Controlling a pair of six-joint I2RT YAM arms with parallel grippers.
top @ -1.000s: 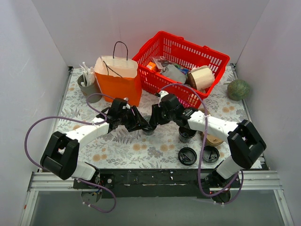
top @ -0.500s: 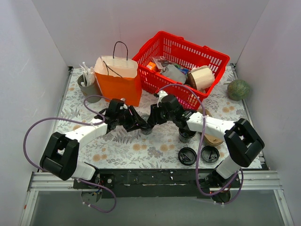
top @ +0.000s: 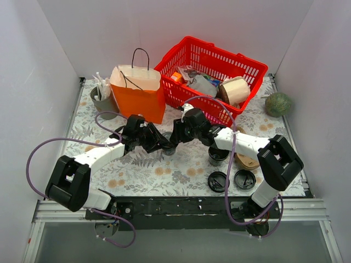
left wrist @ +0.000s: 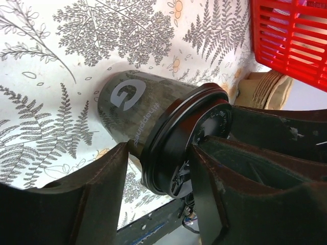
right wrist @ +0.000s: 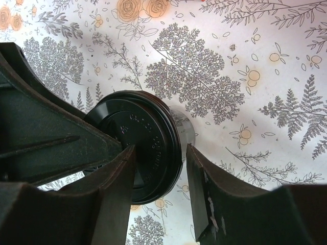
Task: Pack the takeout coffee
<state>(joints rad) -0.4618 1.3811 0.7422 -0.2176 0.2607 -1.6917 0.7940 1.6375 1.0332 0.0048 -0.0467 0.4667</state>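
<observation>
The takeout coffee (top: 169, 149), a small dark cup with a round black lid, stands on the floral cloth between my two grippers. In the left wrist view the takeout coffee (left wrist: 134, 107) shows a grey logo, and my left gripper (left wrist: 159, 153) is half open around the lid. My left gripper (top: 163, 144) comes in from the left. My right gripper (top: 177, 137) comes in from the right. In the right wrist view my right gripper (right wrist: 161, 153) is open over the lid (right wrist: 148, 143), one finger lying against the lid top and the other clear of the rim.
An orange paper bag (top: 137, 94) stands open behind the left arm. A red basket (top: 241, 61) of goods is behind the right arm. A lidless black cup (top: 218, 155), two loose black lids (top: 218, 181) (top: 244, 179), a grey utensil cup (top: 101, 99) and a green melon (top: 278, 103) are around.
Both grippers and the cup between them have shifted a little to the left and away from the arm bases. The right arm has reached further left.
</observation>
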